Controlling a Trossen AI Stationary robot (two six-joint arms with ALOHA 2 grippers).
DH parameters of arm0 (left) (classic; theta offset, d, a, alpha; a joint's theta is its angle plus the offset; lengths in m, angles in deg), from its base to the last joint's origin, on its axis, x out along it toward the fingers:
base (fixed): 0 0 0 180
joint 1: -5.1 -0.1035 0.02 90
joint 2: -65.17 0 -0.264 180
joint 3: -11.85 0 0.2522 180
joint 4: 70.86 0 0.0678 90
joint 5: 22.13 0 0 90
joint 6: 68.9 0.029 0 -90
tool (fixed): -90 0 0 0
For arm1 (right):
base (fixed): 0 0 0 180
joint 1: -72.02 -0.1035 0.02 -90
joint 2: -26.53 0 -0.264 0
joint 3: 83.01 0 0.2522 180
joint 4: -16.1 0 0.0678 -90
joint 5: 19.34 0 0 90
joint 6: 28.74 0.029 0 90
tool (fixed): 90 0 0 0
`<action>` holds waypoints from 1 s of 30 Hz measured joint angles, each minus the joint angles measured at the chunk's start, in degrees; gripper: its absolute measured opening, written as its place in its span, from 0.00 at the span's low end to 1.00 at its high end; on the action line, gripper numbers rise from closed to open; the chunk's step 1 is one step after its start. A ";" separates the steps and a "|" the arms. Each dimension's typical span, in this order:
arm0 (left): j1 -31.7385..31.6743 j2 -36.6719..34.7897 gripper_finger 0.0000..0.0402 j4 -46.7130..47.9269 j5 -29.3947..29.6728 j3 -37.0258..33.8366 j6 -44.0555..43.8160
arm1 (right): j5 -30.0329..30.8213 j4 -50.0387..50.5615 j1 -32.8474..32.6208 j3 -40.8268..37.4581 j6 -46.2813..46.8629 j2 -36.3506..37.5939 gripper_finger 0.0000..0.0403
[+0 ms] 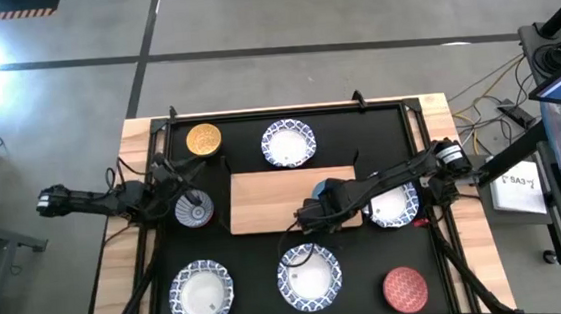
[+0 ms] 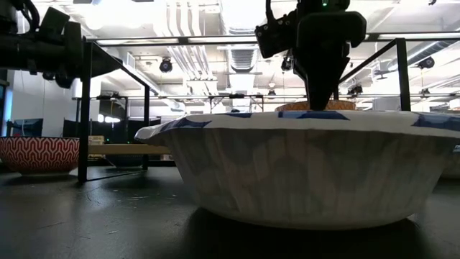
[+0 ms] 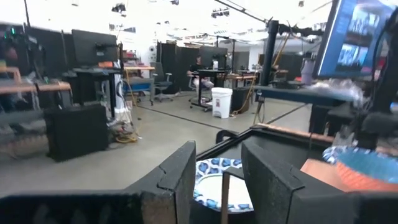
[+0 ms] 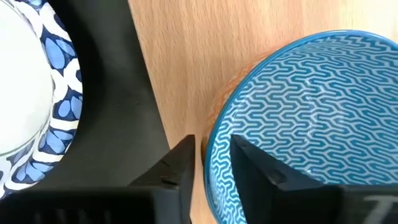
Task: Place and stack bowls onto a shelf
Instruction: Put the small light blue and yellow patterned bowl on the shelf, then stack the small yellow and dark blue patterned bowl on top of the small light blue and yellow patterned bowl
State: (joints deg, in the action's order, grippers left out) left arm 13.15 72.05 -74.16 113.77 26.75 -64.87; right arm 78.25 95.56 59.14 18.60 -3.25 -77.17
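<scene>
My right gripper [image 1: 310, 207] [image 4: 211, 146] reaches in from the table's right and is slightly open around the rim of the small blue bowl [image 1: 320, 189] over the right part of the light-brown wooden shelf [image 1: 264, 200]. My left gripper [image 1: 176, 190] [image 3: 219, 162] is open, pointing level, beside the small blue-white patterned bowl [image 1: 195, 211], which stands on the black tabletop left of the shelf. The orange bowl [image 1: 204, 140] and a wide patterned bowl [image 1: 287, 142] stand at the far side. The speckled red bowl [image 1: 405, 288] stands near right. My right gripper straddles the blue bowl's rim [image 4: 210, 163] without gripping it, one finger [image 4: 258, 165] inside the bowl and the other finger [image 4: 177, 165] outside. The fingers come from above, pointing down. The bowl is upright over the wooden board; whether its foot rests on the board I cannot tell.
Two wide patterned bowls [image 1: 201, 292] [image 1: 308, 275] sit near the table's near edge, and a third [image 1: 395, 208] lies under my right arm. In the low view one wide bowl [image 2: 302, 169] fills the foreground. A black frame [image 1: 257, 116] borders the tabletop.
</scene>
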 joint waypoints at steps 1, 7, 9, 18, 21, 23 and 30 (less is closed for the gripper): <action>0.00 0.02 0.28 -0.01 0.00 -0.01 -0.50 | 0.00 0.06 0.00 0.00 0.02 0.00 0.25; 0.00 0.01 0.28 -0.33 0.00 0.01 0.10 | -0.06 3.11 0.15 0.00 0.36 -0.02 0.28; 0.01 0.00 0.28 -1.15 0.00 0.01 0.05 | -0.04 4.02 0.31 0.00 0.79 -0.02 0.28; 0.00 0.05 0.28 -2.91 0.10 2.56 3.59 | 2.92 4.61 0.52 1.94 0.62 0.52 0.25; -0.01 0.02 0.28 3.07 0.10 6.32 2.34 | 2.65 4.55 0.52 2.79 0.23 0.77 0.26; 0.01 0.08 0.28 8.38 0.12 9.18 1.16 | 2.64 4.52 0.52 3.17 0.00 1.16 0.27; 0.01 2.37 0.28 35.68 0.16 18.93 -11.70 | 2.64 4.64 0.56 3.71 -0.21 4.21 0.29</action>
State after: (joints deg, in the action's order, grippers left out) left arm 13.16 74.41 -38.48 113.93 45.68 -76.57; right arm 80.90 100.20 59.70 22.31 -3.46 -72.96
